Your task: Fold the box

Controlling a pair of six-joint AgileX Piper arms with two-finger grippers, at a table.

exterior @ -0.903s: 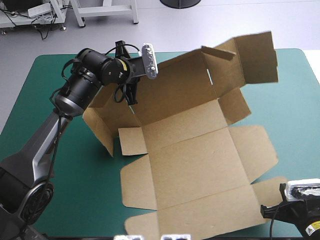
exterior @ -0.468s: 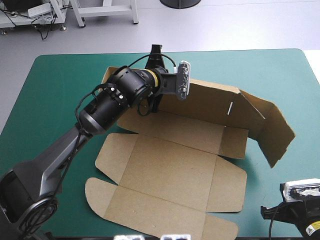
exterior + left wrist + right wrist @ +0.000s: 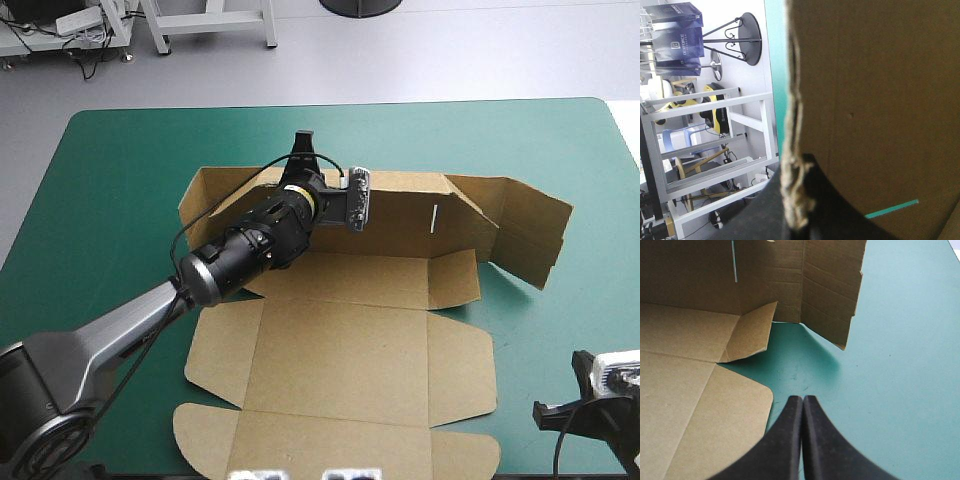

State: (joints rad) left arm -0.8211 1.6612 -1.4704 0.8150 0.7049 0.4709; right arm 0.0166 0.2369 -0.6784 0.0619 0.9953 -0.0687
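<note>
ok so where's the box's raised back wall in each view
high view: back wall stands along the box's far side, left gripper on its top edge.
left wrist view: back wall fills most of it, its edge between the fingers.
right wrist view: back wall stands ahead of the right gripper.
shared: the thin slit in the wall, high and right wrist views.

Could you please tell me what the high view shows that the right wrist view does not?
Of the two, only the high view shows the left gripper clamped on the top edge of the raised far wall of the brown cardboard box. Only the right wrist view shows the right gripper shut to a black pointed arch over the teal-green table cover. Both show that wall's slit and the standing right end flap.
</note>
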